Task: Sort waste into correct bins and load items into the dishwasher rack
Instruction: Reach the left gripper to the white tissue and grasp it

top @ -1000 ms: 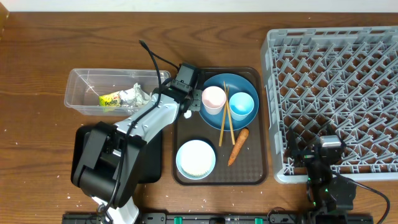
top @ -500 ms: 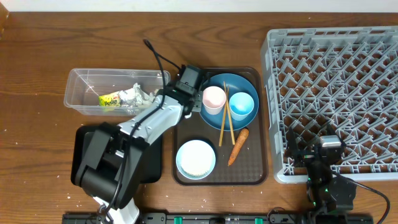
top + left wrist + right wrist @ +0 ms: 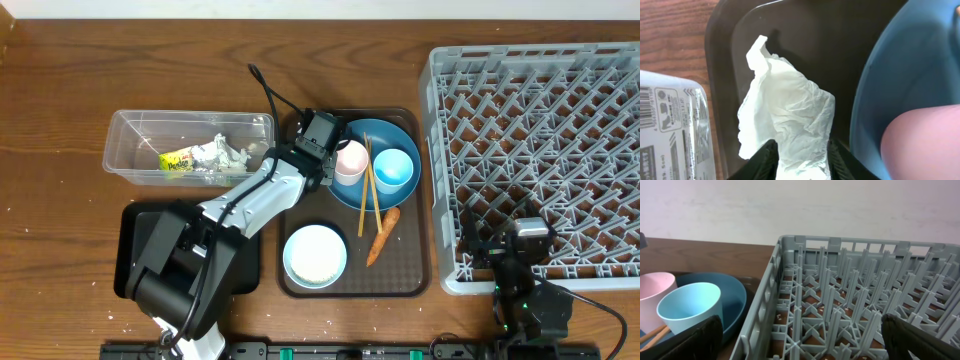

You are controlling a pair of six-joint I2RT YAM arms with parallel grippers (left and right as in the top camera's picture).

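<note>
The step in hand looks like waste sorting, with the dishes not yet started. The left fingers are part open around the near end of a crumpled white tissue, which lies on the far-left corner of the brown serving tray, just left of the large dark-blue plate and close to the small white-pink cup. The clear rectangular plastic tub lies just left of the tray and already holds a yellow-green snack wrapper with more white paper. The next move, as I judge it, is to close the fingers on the tissue and carry it left over the tray rim and the tub wall, then part the fingers above the tub, keeping clear of the cup on the way. The small orange carrot lies on the tray beside the pair of wooden chopsticks, likely bound for the shallow black rectangular tray at the near left. The right fingers stand wide apart, holding nothing, at the near edge of the large grey plastic dishwasher rack.
</note>
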